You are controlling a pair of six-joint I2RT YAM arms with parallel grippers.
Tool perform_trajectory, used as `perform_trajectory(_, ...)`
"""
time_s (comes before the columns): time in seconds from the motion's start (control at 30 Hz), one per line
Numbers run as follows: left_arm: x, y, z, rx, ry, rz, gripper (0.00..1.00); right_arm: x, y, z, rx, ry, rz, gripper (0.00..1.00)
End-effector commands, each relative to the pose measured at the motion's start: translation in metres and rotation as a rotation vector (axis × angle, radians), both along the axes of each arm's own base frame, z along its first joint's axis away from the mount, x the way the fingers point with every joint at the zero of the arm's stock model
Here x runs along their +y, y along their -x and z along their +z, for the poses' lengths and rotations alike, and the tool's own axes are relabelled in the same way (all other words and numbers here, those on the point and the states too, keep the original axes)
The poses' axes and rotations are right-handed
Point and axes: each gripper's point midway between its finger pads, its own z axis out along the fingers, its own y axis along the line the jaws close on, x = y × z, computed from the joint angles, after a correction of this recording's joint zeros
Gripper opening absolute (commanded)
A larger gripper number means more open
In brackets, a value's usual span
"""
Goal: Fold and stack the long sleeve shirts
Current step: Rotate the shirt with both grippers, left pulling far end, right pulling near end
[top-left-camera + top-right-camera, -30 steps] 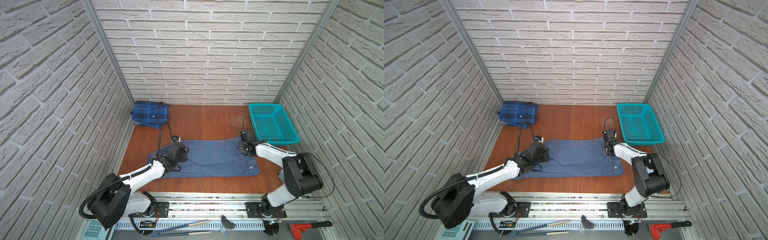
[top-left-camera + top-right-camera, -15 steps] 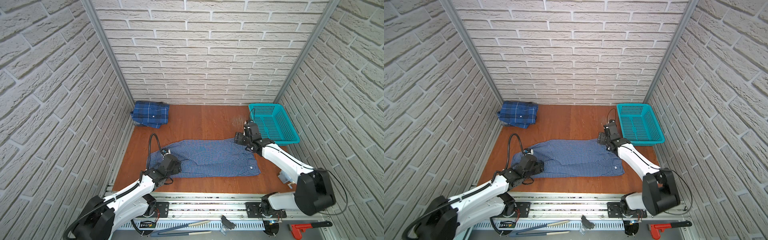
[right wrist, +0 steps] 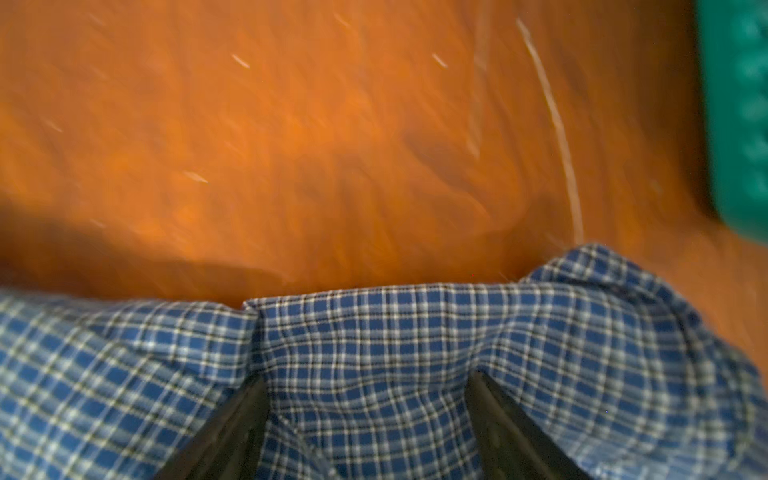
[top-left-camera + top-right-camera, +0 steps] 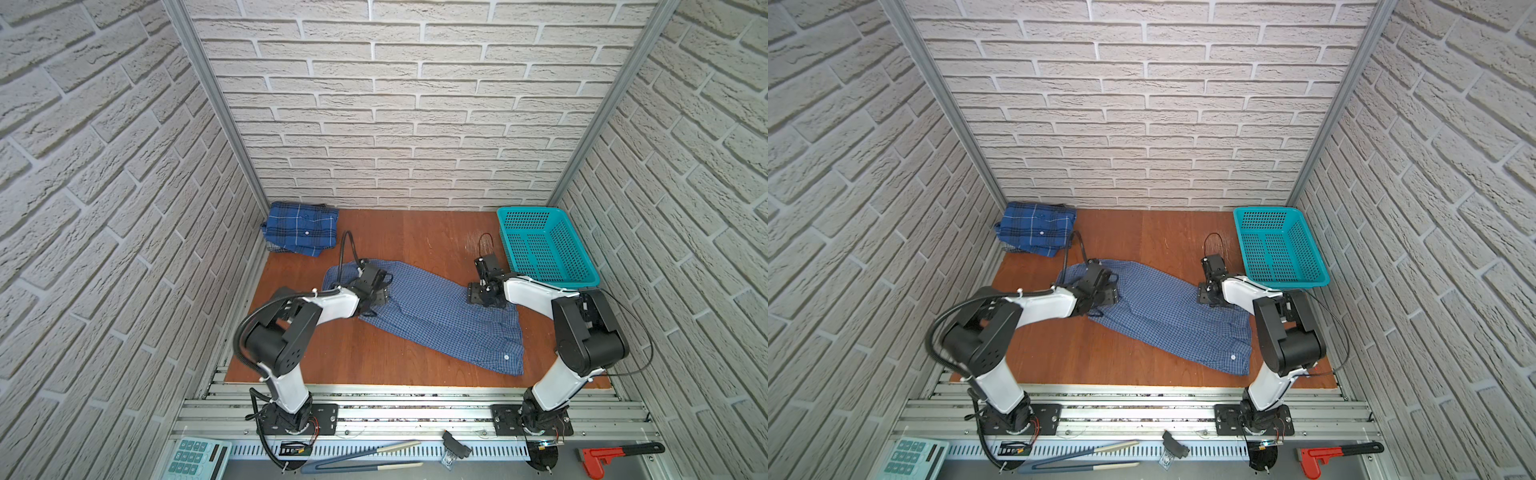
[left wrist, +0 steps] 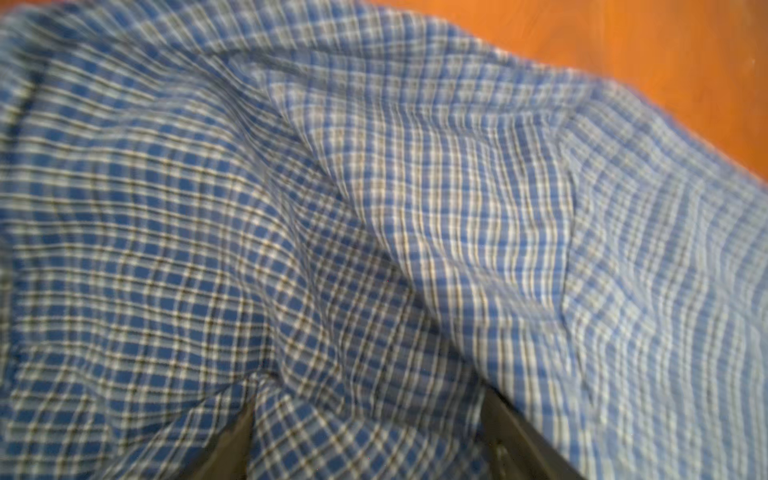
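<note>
A teal perforated plastic basket stands in a back corner of the reddish-brown wooden bench. The light blue fine-check button-up shirt lies spread flat and slantwise on the bench. One end of it is near the basket's front and the other reaches well away from the basket, toward the far side of the bench. The right hand rests on the shirt's rear edge just beside the basket, on the basket's inner side. In the right wrist view, this hand has its dark fingers spread wide with loose cloth lying between them and nothing pinched. The left hand is on the end of the shirt farthest from the basket. In the left wrist view, which is blurred, it is also wide apart, with rumpled check cloth between its fingers. The darker royal-blue plaid shirt lies folded in the back corner opposite the basket, apart from both hands.
</note>
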Motion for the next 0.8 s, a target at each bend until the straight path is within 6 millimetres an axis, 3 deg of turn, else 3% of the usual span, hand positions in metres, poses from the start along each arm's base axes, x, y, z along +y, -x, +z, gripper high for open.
perform_trajectory(0.0, -0.03, -0.051, 0.005, -0.036, 0.022, -0.094, 0.78, -0.001, 0.045, -0.007, 0.106, -0.05, -0.096, 0.77)
perform_trajectory(0.1, -0.057, -0.108, 0.023, -0.087, 0.089, -0.123, 0.78, 0.007, 0.068, 0.003, 0.095, -0.129, -0.151, 0.77)
perform_trajectory(0.17, -0.069, -0.134, 0.048, -0.121, 0.103, -0.137, 0.8, 0.014, 0.076, 0.02, 0.054, -0.176, -0.14, 0.79)
perform_trajectory(0.23, -0.079, -0.147, 0.087, -0.185, 0.127, -0.163, 0.86, 0.011, 0.081, 0.043, -0.002, -0.174, -0.143, 0.83)
perform_trajectory(0.3, -0.078, -0.147, 0.119, -0.228, 0.135, -0.174, 0.98, 0.015, 0.081, 0.062, -0.064, -0.195, -0.111, 0.84)
perform_trajectory(0.4, -0.055, -0.126, 0.152, -0.257, 0.115, -0.141, 0.98, 0.018, 0.078, 0.065, -0.112, -0.207, -0.067, 0.84)
perform_trajectory(0.5, -0.03, -0.076, 0.162, -0.27, 0.15, -0.1, 0.98, 0.035, 0.076, 0.048, -0.059, -0.242, 0.004, 0.8)
perform_trajectory(0.57, -0.028, -0.035, 0.152, -0.261, 0.205, -0.1, 0.98, 0.053, 0.076, 0.042, -0.045, -0.232, 0.065, 0.78)
perform_trajectory(0.63, -0.035, 0.004, 0.13, -0.232, 0.215, -0.089, 0.98, 0.065, 0.077, 0.036, -0.035, -0.202, 0.085, 0.78)
perform_trajectory(0.77, -0.05, 0.033, 0.086, -0.157, 0.278, -0.074, 0.93, 0.074, 0.081, 0.022, -0.003, -0.167, 0.081, 0.78)
